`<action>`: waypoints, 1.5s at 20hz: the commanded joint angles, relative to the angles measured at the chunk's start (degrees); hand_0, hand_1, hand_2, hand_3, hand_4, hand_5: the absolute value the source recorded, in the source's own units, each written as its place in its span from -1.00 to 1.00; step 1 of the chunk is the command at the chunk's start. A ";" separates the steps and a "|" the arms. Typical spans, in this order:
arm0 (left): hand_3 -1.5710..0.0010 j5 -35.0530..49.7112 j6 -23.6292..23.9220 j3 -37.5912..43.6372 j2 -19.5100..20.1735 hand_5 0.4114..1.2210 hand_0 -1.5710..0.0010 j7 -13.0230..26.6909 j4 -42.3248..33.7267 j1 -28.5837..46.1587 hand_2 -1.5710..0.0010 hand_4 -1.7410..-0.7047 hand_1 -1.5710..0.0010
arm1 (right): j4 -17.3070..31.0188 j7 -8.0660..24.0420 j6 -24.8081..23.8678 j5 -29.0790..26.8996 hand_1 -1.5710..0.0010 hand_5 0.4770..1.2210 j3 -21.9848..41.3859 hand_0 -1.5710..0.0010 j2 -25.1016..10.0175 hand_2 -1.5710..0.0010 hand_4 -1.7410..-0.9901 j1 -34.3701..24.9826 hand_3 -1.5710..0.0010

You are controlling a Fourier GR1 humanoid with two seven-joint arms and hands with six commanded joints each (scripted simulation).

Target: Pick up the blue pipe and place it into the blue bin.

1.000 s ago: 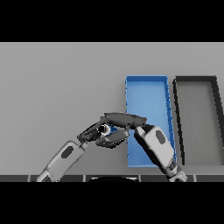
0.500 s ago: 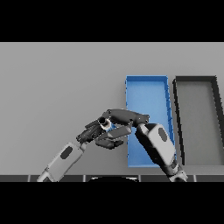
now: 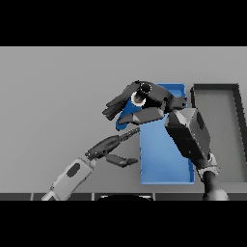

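Plain grey table [image 3: 58, 87] — flat, evenly lit, matte surface

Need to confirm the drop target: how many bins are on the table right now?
2. The blue bin sits right of centre, its far end partly hidden by the right hand. The dark grey bin lies beside it, further right. No other bin is visible.

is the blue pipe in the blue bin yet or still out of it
Still out. The right hand holds the blue pipe lifted at the blue bin's far-left corner; the bin's floor shows nothing in it.
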 commanded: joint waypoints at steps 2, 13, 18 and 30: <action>1.00 -0.55 0.11 0.05 0.45 -0.78 1.00 -0.45 -0.05 -0.15 1.00 0.61 1.00 | 3.64 -1.99 -1.73 1.23 -1.00 0.72 -2.27 -1.00 -1.59 -1.00 -0.95 -4.26 -1.00; 1.00 0.77 -0.31 1.35 0.40 -0.81 1.00 0.78 0.85 -1.06 1.00 0.63 1.00 | 28.97 -4.68 -4.41 17.23 -1.00 0.72 -7.57 -1.00 -8.03 -1.00 -1.00 -3.67 -1.00; 1.00 0.66 -0.16 1.06 0.46 -0.85 1.00 0.09 0.62 0.23 1.00 0.65 1.00 | 27.75 -0.06 -7.84 20.15 -1.00 0.73 -5.90 -1.00 -7.58 -1.00 -1.00 6.04 -1.00; 1.00 0.47 0.17 0.81 0.59 -0.90 1.00 0.23 -0.53 0.75 1.00 0.65 1.00 | 35.27 3.31 -18.70 3.29 -0.19 0.85 25.36 -0.33 -19.91 -0.13 -0.24 12.87 0.09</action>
